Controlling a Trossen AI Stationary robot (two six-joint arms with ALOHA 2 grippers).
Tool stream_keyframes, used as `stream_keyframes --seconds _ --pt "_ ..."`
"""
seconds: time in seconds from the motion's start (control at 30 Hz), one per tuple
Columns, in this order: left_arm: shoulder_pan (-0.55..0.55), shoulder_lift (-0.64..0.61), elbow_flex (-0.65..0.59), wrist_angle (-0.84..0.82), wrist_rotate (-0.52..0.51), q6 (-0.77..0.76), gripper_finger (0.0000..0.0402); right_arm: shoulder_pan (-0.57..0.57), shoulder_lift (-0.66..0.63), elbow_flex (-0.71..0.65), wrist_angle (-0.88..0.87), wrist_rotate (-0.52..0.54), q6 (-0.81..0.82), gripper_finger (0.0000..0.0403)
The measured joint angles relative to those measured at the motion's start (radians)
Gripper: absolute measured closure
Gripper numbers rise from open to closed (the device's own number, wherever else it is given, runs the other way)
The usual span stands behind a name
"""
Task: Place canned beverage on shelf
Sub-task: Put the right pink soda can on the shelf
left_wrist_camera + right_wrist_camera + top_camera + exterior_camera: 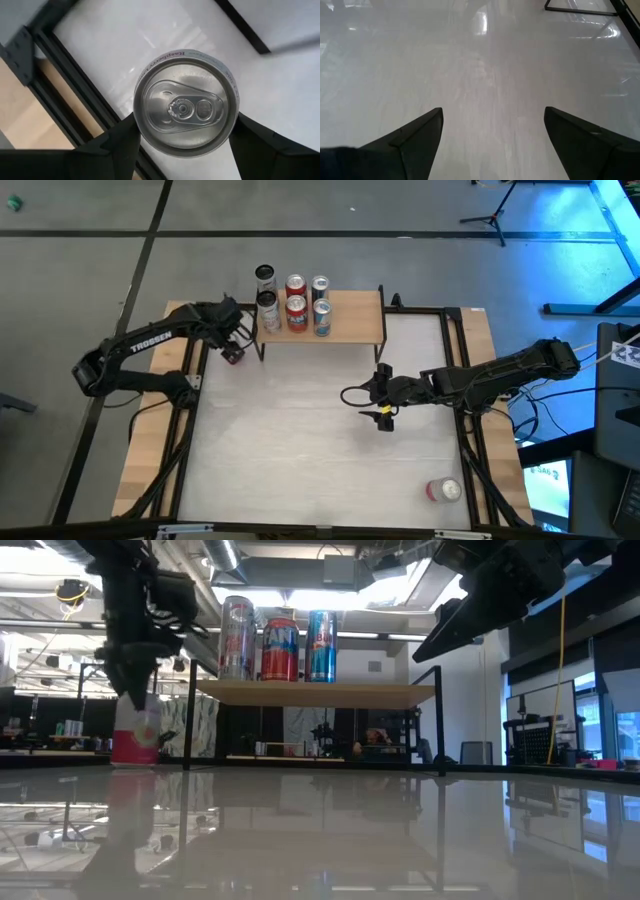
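Observation:
A pink and white can [135,735] stands upright just left of the shelf [350,320]; its silver top [186,107] fills the left wrist view. My left gripper [233,348] is over it, shut on it. The shelf's light wooden top [320,693] on thin black legs carries several upright cans [280,645] at its left end. My right gripper [384,413] hangs open and empty above the middle of the table, in front of the shelf. My left gripper pinches the can's side wall just below the top rim [142,131] between its two fingers [120,140], one on each opposite side. The fingers come from above, pointing down. The can is upright; I cannot tell whether its base rests on the table or hangs just above it.
One more can [443,490] stands upright near the table's near right corner. The right half of the shelf top [362,315] is bare. Black frame rails [185,430] run along the table's left and right sides.

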Motion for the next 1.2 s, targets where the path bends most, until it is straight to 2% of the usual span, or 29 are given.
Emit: stream_keyframes --seconds 0.2,0.37,0.67,1.0,1.2 --pt "-0.135 -0.092 -0.002 -0.071 0.007 -0.086 0.0163 0.000 0.003 0.000 0.002 0.000 0.000 0.0061" --pt "-0.270 -0.154 -0.002 -0.064 0.091 -0.095 0.0163 0.000 0.003 0.000 -0.001 0.000 0.003 0.0061" --pt "-0.547 -0.148 -0.002 0.012 0.116 -0.165 0.0159 0.000 0.003 0.000 0.008 0.018 -0.003 0.0061" --pt "-0.821 -0.018 0.000 0.318 0.116 -0.220 0.0158 0.000 0.003 0.000 0.007 0.018 -0.004 0.0061" --pt "-0.924 0.127 0.003 0.502 0.039 -0.223 0.0158 0.000 0.003 0.000 0.007 0.017 0.001 0.0061"
